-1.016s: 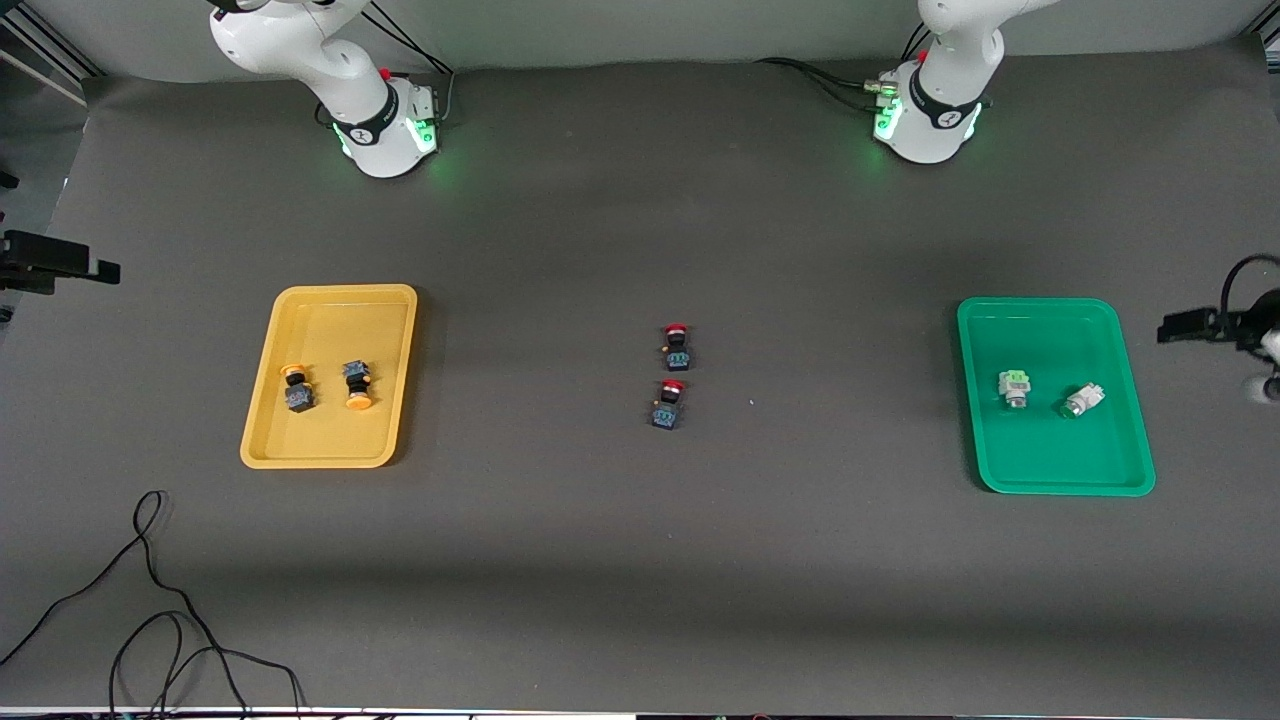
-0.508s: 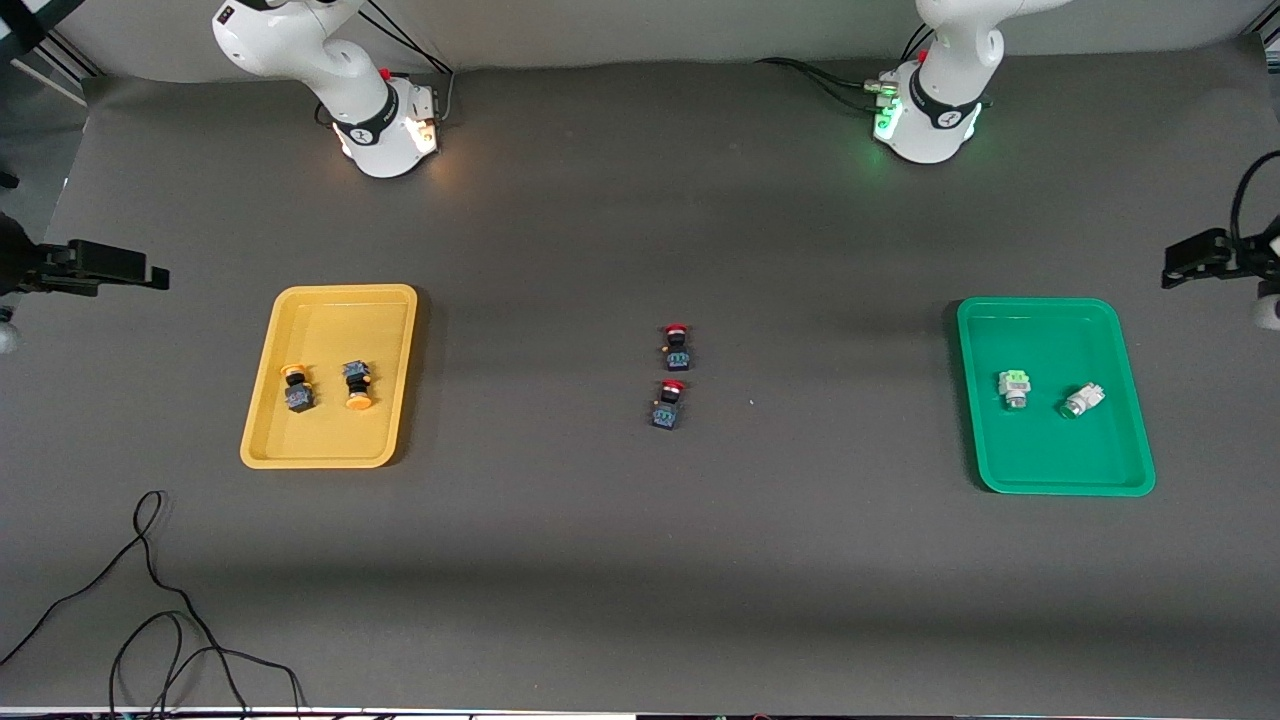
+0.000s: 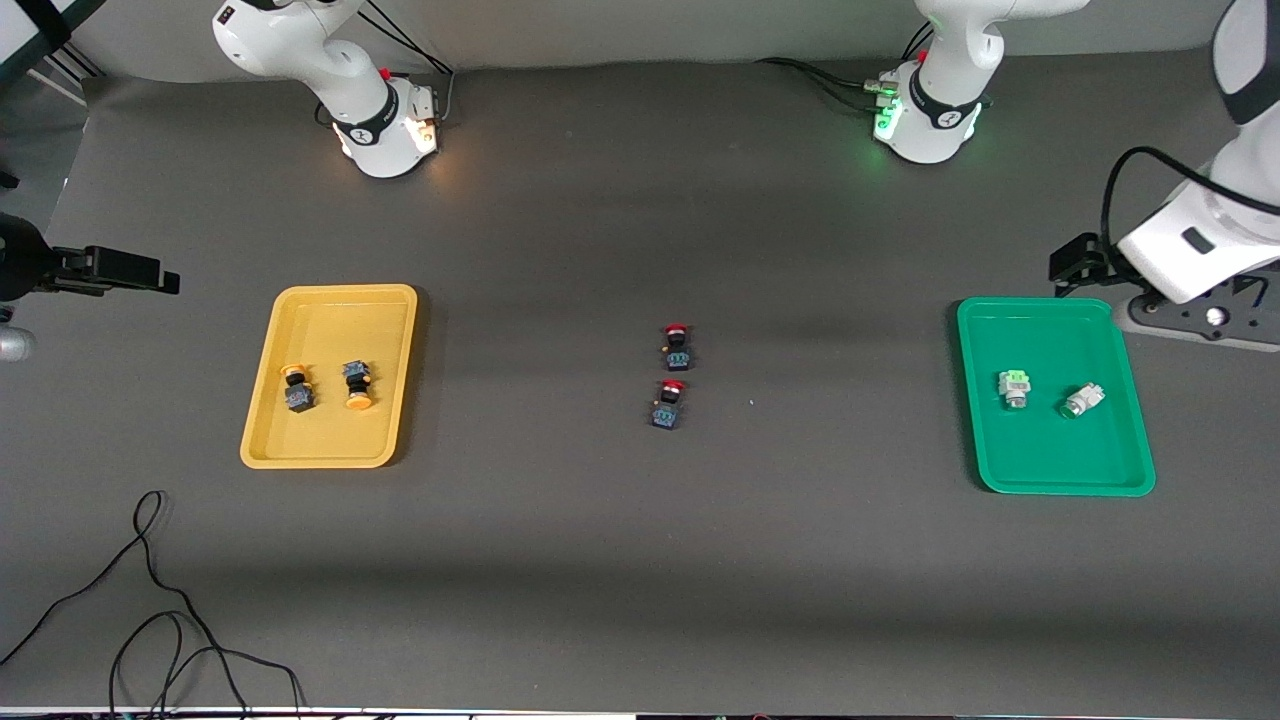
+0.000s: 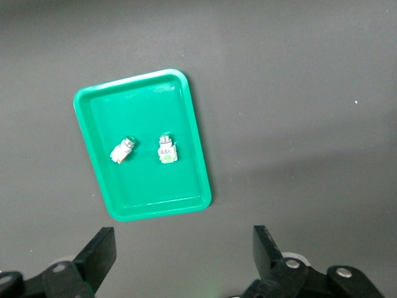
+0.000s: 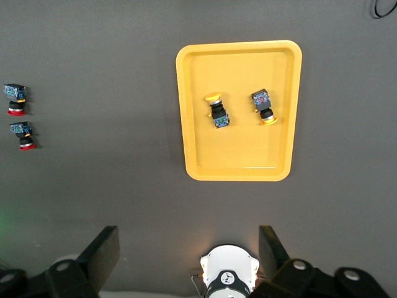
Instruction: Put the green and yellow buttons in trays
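Observation:
Two yellow-capped buttons (image 3: 297, 388) (image 3: 357, 385) lie in the yellow tray (image 3: 340, 320). They also show in the right wrist view (image 5: 216, 112) (image 5: 263, 105) in that tray (image 5: 239, 155). Two whitish-green buttons (image 3: 1014, 387) (image 3: 1083, 399) lie in the green tray (image 3: 1050, 450), and the left wrist view shows them too (image 4: 123, 149) (image 4: 166, 151) in that tray (image 4: 155, 186). My left gripper (image 4: 183, 254) is open and empty, high beside the green tray. My right gripper (image 5: 188, 251) is open and empty, high beside the yellow tray.
Two red-capped buttons (image 3: 677, 345) (image 3: 668, 404) lie on the grey mat midway between the trays. A black cable (image 3: 150, 600) lies at the corner nearest the front camera, at the right arm's end. The left arm's wrist (image 3: 1190, 250) hangs by the green tray's corner.
The left arm's wrist has swung into view toward the green tray. The right arm's hand has shifted slightly inward. The light on the right arm's base turned from green to orange. Buttons have not moved.

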Controlling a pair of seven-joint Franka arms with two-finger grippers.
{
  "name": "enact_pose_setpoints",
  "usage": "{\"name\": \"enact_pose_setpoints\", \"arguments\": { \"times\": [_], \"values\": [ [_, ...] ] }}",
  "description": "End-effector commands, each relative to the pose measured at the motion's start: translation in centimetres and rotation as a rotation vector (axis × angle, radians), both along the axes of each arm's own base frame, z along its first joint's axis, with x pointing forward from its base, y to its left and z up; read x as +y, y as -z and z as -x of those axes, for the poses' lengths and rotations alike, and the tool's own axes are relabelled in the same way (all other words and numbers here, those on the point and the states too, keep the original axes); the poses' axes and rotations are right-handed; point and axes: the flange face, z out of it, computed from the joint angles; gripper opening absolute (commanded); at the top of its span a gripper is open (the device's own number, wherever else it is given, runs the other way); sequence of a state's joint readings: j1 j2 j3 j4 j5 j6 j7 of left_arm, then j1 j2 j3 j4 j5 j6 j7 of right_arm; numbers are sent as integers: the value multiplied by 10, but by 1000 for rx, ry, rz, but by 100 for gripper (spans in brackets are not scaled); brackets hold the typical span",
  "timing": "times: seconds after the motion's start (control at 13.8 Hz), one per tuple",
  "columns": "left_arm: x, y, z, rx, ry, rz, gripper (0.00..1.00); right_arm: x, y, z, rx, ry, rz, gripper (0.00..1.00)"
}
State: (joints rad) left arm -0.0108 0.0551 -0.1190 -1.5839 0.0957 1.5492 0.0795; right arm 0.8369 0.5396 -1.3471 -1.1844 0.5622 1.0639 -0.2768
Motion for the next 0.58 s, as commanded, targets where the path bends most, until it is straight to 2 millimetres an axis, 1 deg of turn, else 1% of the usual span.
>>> {"name": "enact_pose_setpoints", "arguments": {
  "times": [0.0, 0.15, 0.29, 0.51],
  "values": [
    [6, 0, -8, -19, -35, 37, 99, 5, -9, -5, 3, 24, 18, 99],
    [21, -2, -10, -24, -74, 81, 99, 6, -4, -6, 32, -5, 33, 99],
    [24, -8, -7, -33, -79, 80, 99, 13, -11, -5, 8, -60, 81, 99],
    [31, -22, 2, -41, -88, 80, 99, 16, -11, -4, 1, -92, 90, 99]
  ]
}}
